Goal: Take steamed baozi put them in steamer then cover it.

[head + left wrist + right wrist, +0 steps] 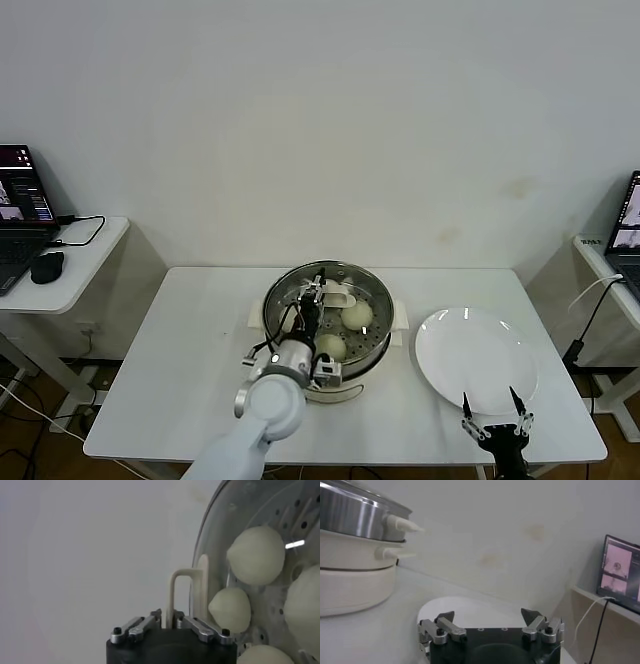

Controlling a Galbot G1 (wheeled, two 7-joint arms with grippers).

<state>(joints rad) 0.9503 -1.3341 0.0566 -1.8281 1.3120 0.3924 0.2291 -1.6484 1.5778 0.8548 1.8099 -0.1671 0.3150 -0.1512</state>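
Left wrist view: we log our left gripper (pixel 167 621) letting go of the glass cover's bar handle (pixel 184 592), directly above the steamer (pixel 372 345); right gripper (pixel 491 405) spread, idle at the table's near-right edge.

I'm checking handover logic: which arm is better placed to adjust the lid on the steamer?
Left. The left gripper is letting go of the cover over the steamer; the right gripper is open by the plate.

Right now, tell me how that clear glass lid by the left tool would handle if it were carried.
The round clear glass lid with a metal rim is probably stiff, fragile and fairly heavy. The left tool is letting go of its thin cream bar handle; carried only by that, it may swing or slip. It rests on the shiny steel steamer, over the cream-white buns.
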